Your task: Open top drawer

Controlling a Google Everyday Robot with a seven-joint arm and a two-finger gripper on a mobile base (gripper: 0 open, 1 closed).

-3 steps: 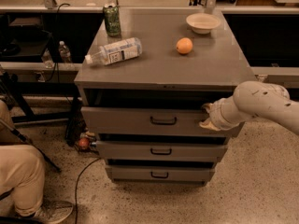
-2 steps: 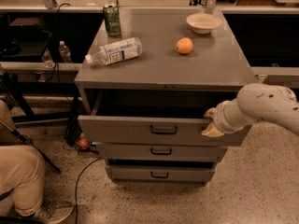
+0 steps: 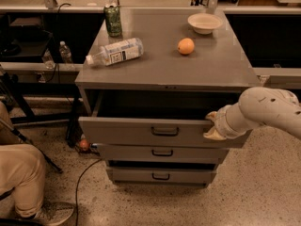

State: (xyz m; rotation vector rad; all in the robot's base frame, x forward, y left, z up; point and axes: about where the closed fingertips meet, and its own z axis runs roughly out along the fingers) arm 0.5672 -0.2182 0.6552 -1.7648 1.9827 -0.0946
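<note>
The top drawer [image 3: 127, 131] is the grey metal drawer under the cabinet top, with a dark loop handle [image 3: 164, 131] at its front's centre. It stands pulled out, and its dark inside shows behind the front. My gripper [image 3: 212, 125] is at the right end of the drawer front, at its upper edge, on the end of my white arm [image 3: 263, 109] that comes in from the right. The fingers are in view, closed on the edge of the drawer front.
On the cabinet top [image 3: 211, 65] are a lying plastic bottle [image 3: 115, 52], a green can [image 3: 113, 20], an orange [image 3: 186, 46] and a white bowl [image 3: 204, 23]. Two lower drawers [image 3: 162, 152] sit below. A person's leg [image 3: 21, 182] is at the lower left.
The top drawer has slid further out towards the camera, and my gripper has moved with its right end.
</note>
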